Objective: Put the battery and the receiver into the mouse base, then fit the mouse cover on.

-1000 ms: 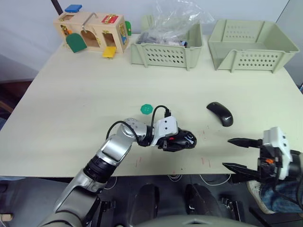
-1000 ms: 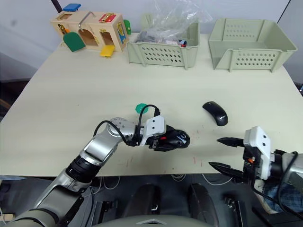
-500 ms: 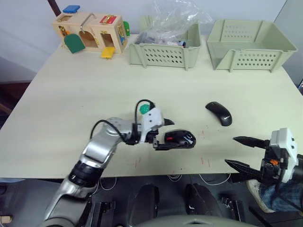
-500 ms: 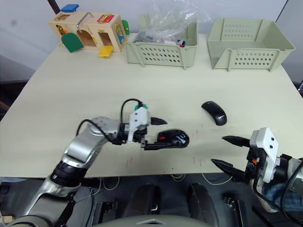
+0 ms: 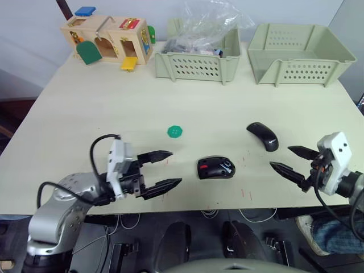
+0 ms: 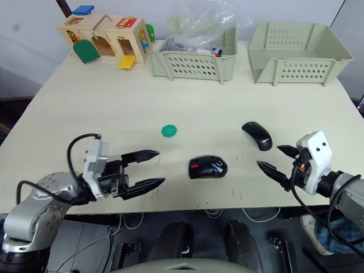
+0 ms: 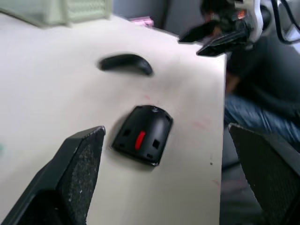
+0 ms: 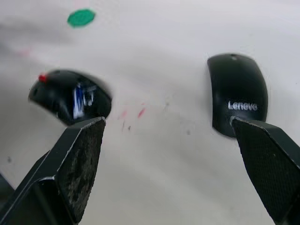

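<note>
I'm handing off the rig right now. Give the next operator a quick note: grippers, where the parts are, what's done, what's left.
Left gripper: open, empty, over the table left of the mouse base.
Right gripper: open, empty, right of the base, near the mouse cover.
Base lies uncovered; something blue and silver, probably the battery, sits in it. Receiver: cannot tell.
Cover lies apart on the table, to the base's right.
Left: confirm the receiver, then fit the cover.

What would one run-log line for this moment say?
left gripper: open, clear of mouse base | right gripper: open, near mouse cover | cover: off, on table | battery: in base
</note>
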